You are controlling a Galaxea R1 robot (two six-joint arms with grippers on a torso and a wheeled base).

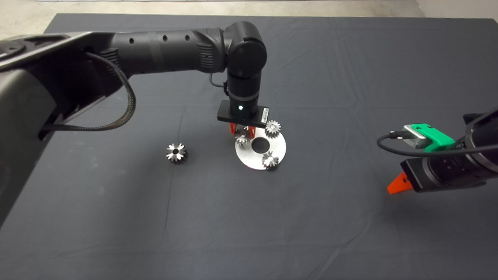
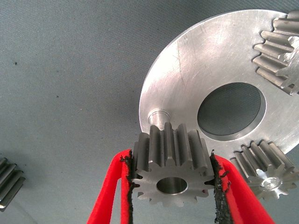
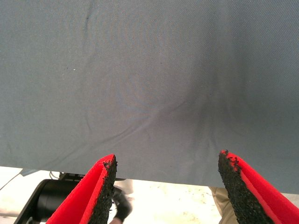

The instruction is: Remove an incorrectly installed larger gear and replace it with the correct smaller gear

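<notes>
A smaller gear (image 2: 170,165) with fine teeth is pinched between my left gripper's (image 2: 170,158) red fingers, just short of a bare peg (image 2: 160,115) on the round silver plate (image 2: 187,60). In the head view this gripper (image 1: 242,131) hangs over the plate's (image 1: 278,149) left rim. Two more smaller gears (image 1: 272,128) (image 1: 270,160) stand on the plate. The larger gear (image 1: 177,153), with deep star-like teeth, lies on the mat left of the plate. My right gripper (image 3: 166,168) is open and holds nothing, parked at the right edge (image 1: 398,184).
The plate has a large round hole (image 1: 261,145) in its middle. The dark mat (image 1: 311,217) is wrinkled. Beyond the mat's edge the right wrist view shows pale floor (image 3: 163,196) and a black object (image 3: 56,200).
</notes>
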